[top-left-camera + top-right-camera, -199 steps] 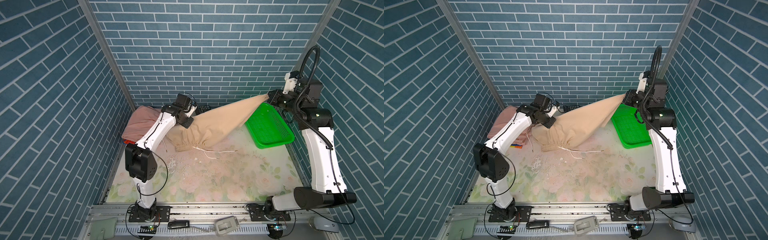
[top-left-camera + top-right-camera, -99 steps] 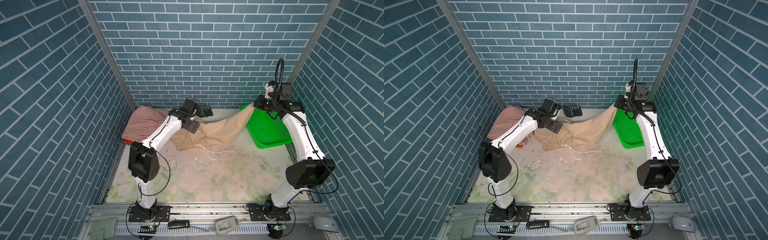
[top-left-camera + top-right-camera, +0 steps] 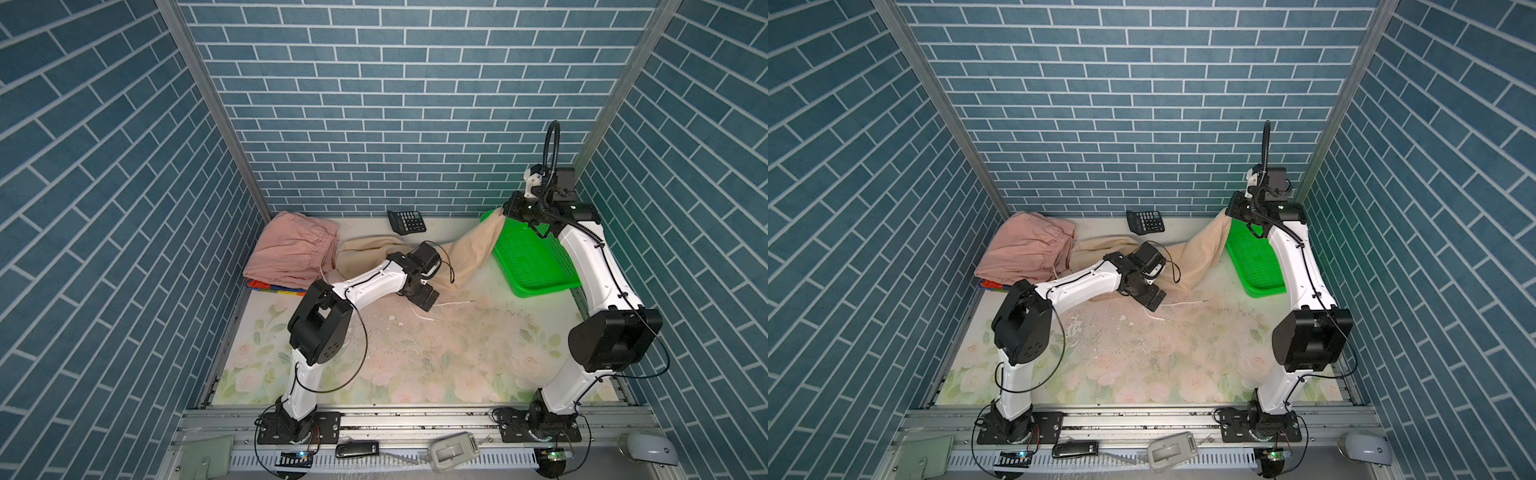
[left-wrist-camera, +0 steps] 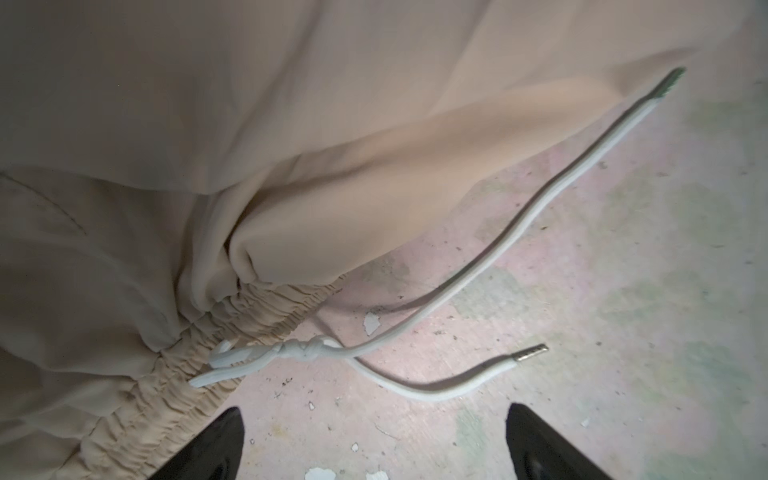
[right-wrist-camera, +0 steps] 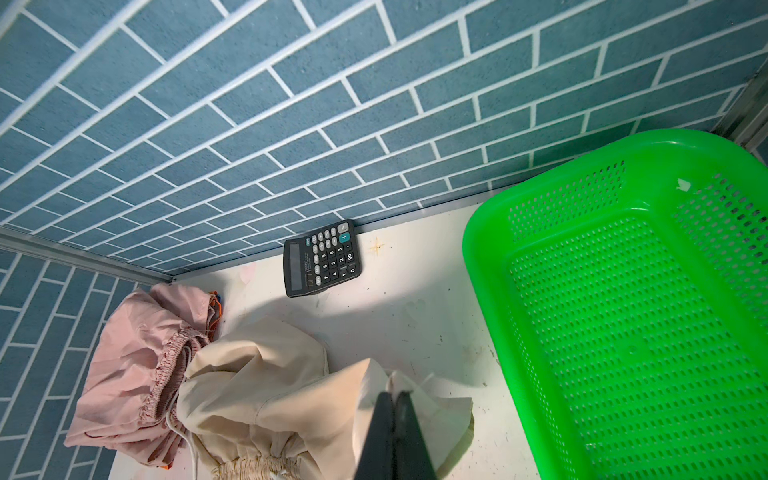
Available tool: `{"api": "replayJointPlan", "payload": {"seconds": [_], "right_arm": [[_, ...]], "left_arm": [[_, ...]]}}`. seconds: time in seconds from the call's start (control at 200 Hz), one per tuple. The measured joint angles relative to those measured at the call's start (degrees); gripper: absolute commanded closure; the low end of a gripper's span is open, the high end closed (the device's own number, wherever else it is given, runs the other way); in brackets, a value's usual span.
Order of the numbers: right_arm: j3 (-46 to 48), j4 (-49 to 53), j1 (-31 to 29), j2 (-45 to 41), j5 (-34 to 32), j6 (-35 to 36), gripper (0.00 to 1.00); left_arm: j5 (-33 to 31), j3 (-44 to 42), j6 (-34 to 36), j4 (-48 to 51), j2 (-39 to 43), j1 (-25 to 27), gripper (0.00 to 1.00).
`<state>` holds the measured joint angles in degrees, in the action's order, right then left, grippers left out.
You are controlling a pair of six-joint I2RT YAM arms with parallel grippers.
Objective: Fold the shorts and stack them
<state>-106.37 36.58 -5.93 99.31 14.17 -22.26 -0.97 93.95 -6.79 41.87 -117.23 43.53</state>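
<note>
The beige shorts (image 3: 465, 253) (image 3: 1200, 253) lie across the back of the table, with one leg pulled up toward the right. My right gripper (image 3: 505, 212) (image 5: 392, 395) is shut on that leg's hem, next to the basket's back corner. My left gripper (image 3: 428, 299) (image 4: 374, 415) stands open and empty, low over the table beside the gathered waistband (image 4: 249, 316) and the white drawstring (image 4: 457, 286). The pink shorts (image 3: 291, 249) (image 5: 129, 357) sit folded at the back left. They lie on the rainbow-striped shorts (image 3: 266, 286), of which only an edge shows.
A green mesh basket (image 3: 536, 286) (image 5: 478, 270) stands at the back right, right beside my right arm. A black calculator (image 3: 407, 221) (image 5: 322, 259) lies against the back wall. Brick-pattern walls close in the back and both sides.
My left gripper has opened and let go of the beige shorts, whose waistband now rests on the table. My right gripper has come down and back with the hem still in it.
</note>
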Motion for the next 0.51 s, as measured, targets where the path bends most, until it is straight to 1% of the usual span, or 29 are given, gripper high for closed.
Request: {"api": "replayJointPlan", "payload": {"seconds": [0.13, 0.26, 0.38, 0.455, 0.505], "right_arm": [[1.77, -0.79, 0.22, -0.04, 0.59, 0.0, 1.0], [2.97, -1.14, 0.57, -0.07, 1.11, 0.0, 1.0], [3.13, -1.49, 1.2, -0.2, 1.42, 0.0, 1.0], [3.13, -1.6, 1.64, -0.37, 1.62, 0.0, 1.0], [3.13, -1.73, 1.95, -0.48, 1.75, 0.0, 1.0]], "left_arm": [[-0.83, 5.88, -0.33, -0.5, -3.85, -0.35, 0.01], [-0.35, 10.8, -0.17, -0.98, -8.24, -0.74, 0.12], [0.11, 14.19, -0.15, 0.52, -13.0, -1.09, 0.28], [0.24, 14.43, 0.35, 1.75, -14.6, -1.33, 0.42], [0.35, 14.4, 0.92, 2.78, -14.95, -1.49, 0.56]]}}
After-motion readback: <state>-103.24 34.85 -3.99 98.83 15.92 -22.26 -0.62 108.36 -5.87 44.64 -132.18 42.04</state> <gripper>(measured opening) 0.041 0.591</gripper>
